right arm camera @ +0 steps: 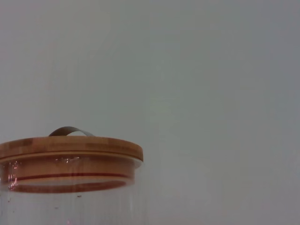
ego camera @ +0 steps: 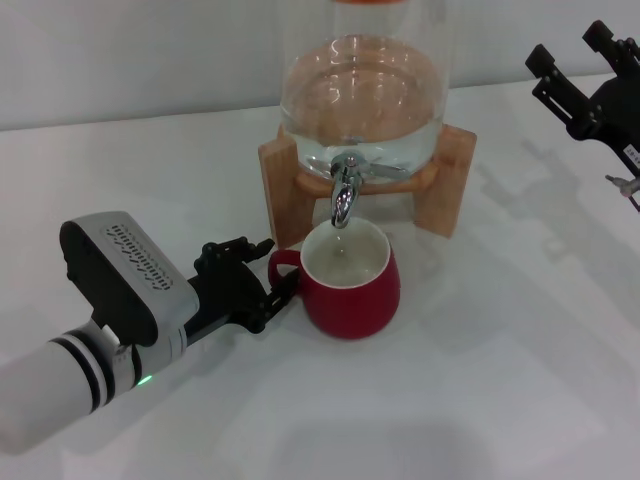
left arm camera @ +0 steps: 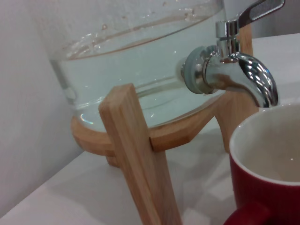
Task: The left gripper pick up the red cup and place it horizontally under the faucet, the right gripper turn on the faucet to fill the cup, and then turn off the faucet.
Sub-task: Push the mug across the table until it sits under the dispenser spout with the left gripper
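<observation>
The red cup (ego camera: 350, 285) stands upright on the white table, its mouth right under the faucet (ego camera: 344, 195) of the glass dispenser (ego camera: 360, 95). The cup's inside looks white and I see no water stream. My left gripper (ego camera: 272, 268) is low on the table at the cup's left, its claw fingers part open at the loop handle (ego camera: 283, 262). The left wrist view shows the faucet (left arm camera: 234, 75) just above the cup's rim (left arm camera: 262, 140). My right gripper (ego camera: 572, 62) hangs raised at the far right, well away from the faucet lever, fingers apart and empty.
The dispenser rests on a wooden stand (ego camera: 285, 190) with legs on both sides of the cup. The right wrist view shows only the dispenser's wooden lid (right arm camera: 70, 152) and a grey wall.
</observation>
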`<state>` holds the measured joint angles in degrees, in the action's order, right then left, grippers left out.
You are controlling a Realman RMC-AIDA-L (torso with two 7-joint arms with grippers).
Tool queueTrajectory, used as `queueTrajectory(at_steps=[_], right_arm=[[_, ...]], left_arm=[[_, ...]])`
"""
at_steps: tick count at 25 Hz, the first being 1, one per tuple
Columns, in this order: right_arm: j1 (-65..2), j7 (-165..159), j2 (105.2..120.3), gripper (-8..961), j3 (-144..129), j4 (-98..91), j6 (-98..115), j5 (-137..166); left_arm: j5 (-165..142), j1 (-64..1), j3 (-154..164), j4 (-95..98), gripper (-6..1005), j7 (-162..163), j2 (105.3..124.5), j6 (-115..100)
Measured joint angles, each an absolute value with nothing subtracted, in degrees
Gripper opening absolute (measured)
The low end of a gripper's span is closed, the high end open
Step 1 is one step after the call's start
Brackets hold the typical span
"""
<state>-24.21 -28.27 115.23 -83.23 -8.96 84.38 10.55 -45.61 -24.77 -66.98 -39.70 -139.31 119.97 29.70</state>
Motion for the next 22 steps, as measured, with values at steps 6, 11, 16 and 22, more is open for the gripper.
queueTrajectory(at_steps=[6,11,16,22], right_arm=[[-24.50,-28.27,115.23,838,-83.21,-8.96,83.91,10.55],[-24.69,-28.24,115.23,838,-83.09,-8.96,83.82,10.54],[-24.78,-28.21,115.23,839,-83.05,-8.96,83.82,10.48],[-24.79,-28.21,115.23,838,-83.05,-8.96,83.83,10.36]], left_arm=[[-45.63,-25.08,-67.29,-39.75,479,-139.38,119.92,29.70],[-45.64,-25.43,-67.43,-39.95,479,-139.77,119.80,29.70],[-45.64,-25.48,-67.43,-40.66,479,-140.24,119.73,29.70],[-45.62,-25.48,-67.41,-41.01,479,-140.72,119.73,29.71]])
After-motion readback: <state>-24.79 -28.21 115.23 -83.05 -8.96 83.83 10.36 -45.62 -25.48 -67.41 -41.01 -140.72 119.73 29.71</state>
